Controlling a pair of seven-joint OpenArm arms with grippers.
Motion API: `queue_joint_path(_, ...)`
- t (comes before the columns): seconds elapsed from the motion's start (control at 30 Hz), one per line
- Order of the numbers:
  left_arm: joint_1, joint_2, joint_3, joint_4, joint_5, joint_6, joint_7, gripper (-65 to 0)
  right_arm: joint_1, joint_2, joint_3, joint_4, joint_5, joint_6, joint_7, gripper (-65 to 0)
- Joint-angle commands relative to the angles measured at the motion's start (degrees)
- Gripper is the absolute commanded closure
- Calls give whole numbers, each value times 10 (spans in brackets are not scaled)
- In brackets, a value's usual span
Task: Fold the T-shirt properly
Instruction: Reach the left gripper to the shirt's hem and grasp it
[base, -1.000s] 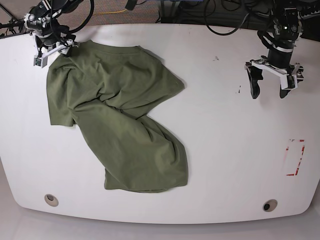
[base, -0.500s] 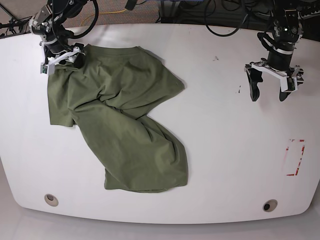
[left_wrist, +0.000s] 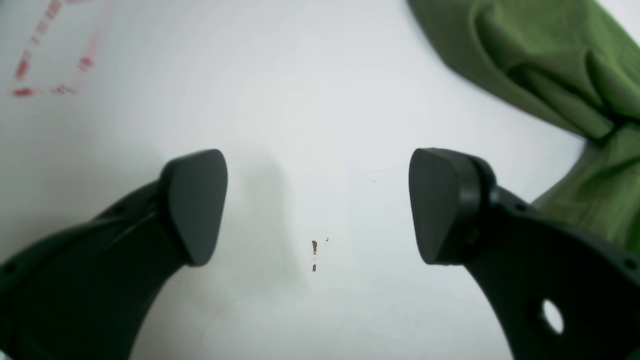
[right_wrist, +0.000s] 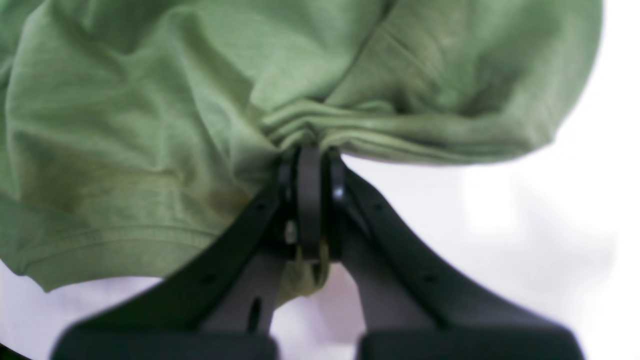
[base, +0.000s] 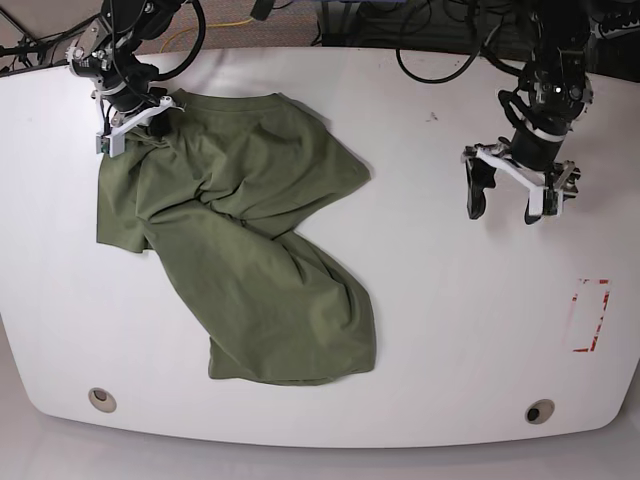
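I have the right gripper (right_wrist: 310, 165) pinching bunched T-shirt (base: 240, 230) at ten o'clock; layers may slip. Left gripper (base: 508, 198) open.

No readable text, label or brand shows anywhere (the T-shirt (base: 240, 230) is plain).

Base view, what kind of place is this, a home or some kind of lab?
Probably a robotics lab bench: a bare white table with red tape marks, loose cables behind it, and two arms working a T-shirt.
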Motion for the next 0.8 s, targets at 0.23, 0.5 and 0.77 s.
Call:
queue_joint_path(0.23, -161, 66, 41, -51, -3, 1, 139, -532, -11, 1, -1, 3, -16, 1, -22, 0)
queue_joint_path(0.5, -254, 100, 83, -201, -3, 2, 156, -532, -12, 1, -1, 3, -16, 1, -20, 0)
queue_joint_path(0.77, -311, 129, 113, -338, -4, 1, 99, -532, -12, 1, -1, 11, -16, 1, -20, 0)
